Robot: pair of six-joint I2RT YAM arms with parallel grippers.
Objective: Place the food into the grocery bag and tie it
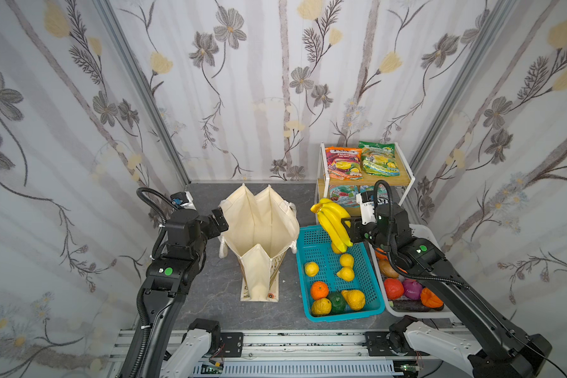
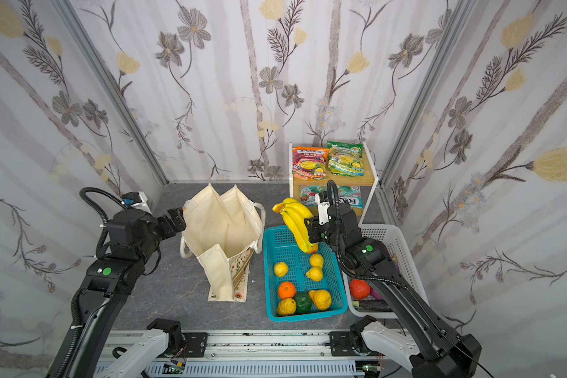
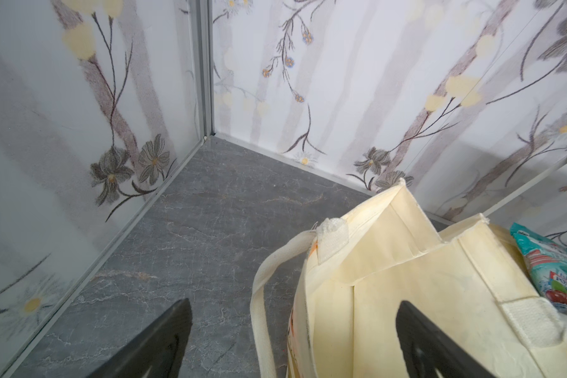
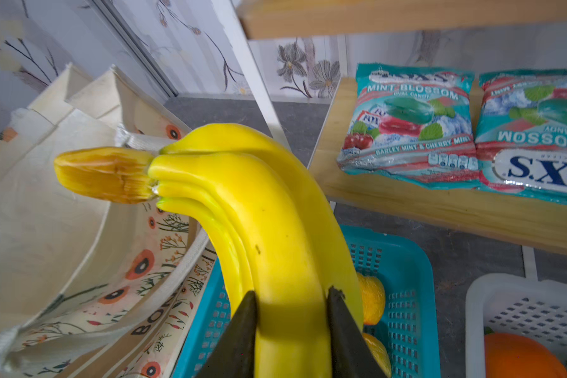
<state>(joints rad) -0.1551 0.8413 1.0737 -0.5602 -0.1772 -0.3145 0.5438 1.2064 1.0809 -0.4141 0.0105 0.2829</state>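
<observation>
1. One banana bunch hangs in the air in the right gripper. The jaws are partly closed and pinch it crosswise below the middle. The stalk end points away from the gripper, toward the bag.
2. The bunch is above the far end of the blue basket, just right of the bag's mouth, and touches neither.
3. One bag stands upright on the table with its mouth spread open, just left of the blue basket.
4. The left gripper is spread wide at the bag's left rim and grips nothing. In its wrist view one finger is over the bag's inside and the other over the table, with the bag wall and a white handle between them.
5. The blue basket holds one tangerine, one dark green fruit and five yellow fruits. A sixth piece is partly hidden under the bunch.
6. Two packets lie side by side on top of the shelf: an orange-red packet and a green packet. Two teal packets lie on the level below.
7. One white basket sits just right of the blue one. The right arm covers part of its vegetables, so I cannot count them.
</observation>
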